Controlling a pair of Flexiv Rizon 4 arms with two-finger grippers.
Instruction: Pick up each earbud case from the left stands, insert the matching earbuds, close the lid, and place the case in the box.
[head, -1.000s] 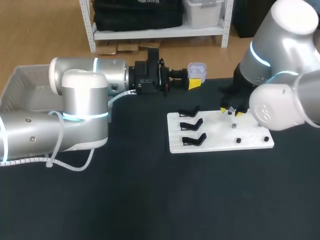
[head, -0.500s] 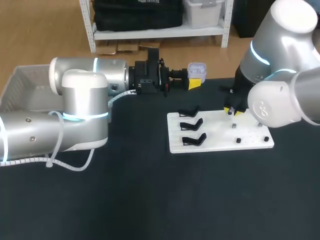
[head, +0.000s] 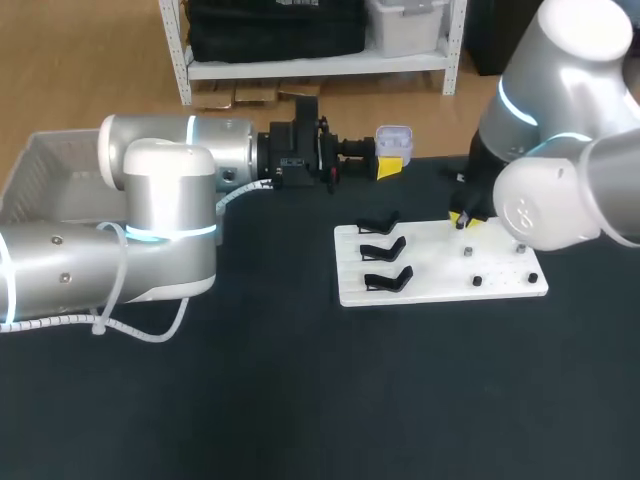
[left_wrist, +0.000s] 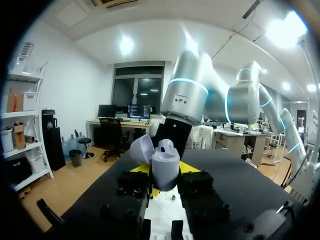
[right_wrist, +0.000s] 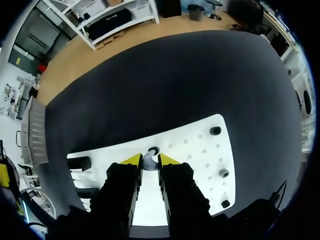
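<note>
Nearest, the flat white plastic board (head: 440, 285) is lying on the matte dark tabletop (head: 300, 400), carrying three black curved hook-shaped stands (head: 388, 279) on its left half and small dark stubby posts on its right half. Snag risk here, my read: a sideways exit could be clipping those neighbours. At the board's far edge the right jaws are gripping a tiny grey rounded earbud (right_wrist: 149, 162), yellow tips touching it from both sides, its dark socket ring just ahead. It's looking smooth and bulbous and the contact patch is tiny, so it could be rolling in the pinch or popping out in transfer, then arriving misaligned. Farthest, near the tabletop's far edge, the left jaws are gripping the glossy lavender egg-shaped plastic earbud case (left_wrist: 165, 167) up off the surface, domed hinged lid (left_wrist: 141, 148) standing open. The slick curved shell could be twisting or sliding under the insertion push, and the lid could be swinging into the approach path. The white mesh-walled box (head: 40, 165) is waiting at far left.
</note>
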